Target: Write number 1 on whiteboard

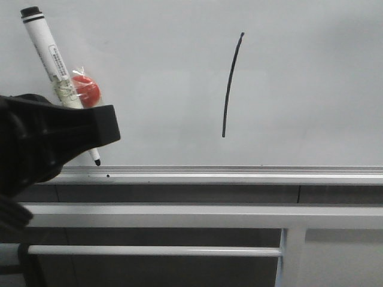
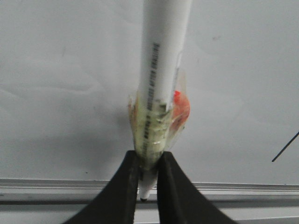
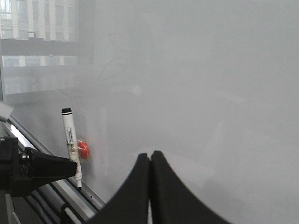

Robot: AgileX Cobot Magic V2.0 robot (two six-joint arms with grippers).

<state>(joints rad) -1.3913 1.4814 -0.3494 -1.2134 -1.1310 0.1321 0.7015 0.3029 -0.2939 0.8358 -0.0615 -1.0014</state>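
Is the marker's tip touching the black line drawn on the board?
No. The marker tip sits low near the rail, well left of the black line, held by the left fingers.

Left pincer (image 1: 90,134) low at front-view left, black fingers (image 2: 122,196) clamped on marker (image 1: 52,60), near its tip, marker tilted. Right pincer (image 3: 150,186) empty, fingers pressed together, facing board.

Number 1 (image 1: 232,85) on the whiteboard (image 1: 311,72), marker pen (image 1: 55,66) well left, above the bottom rail (image 1: 239,174).
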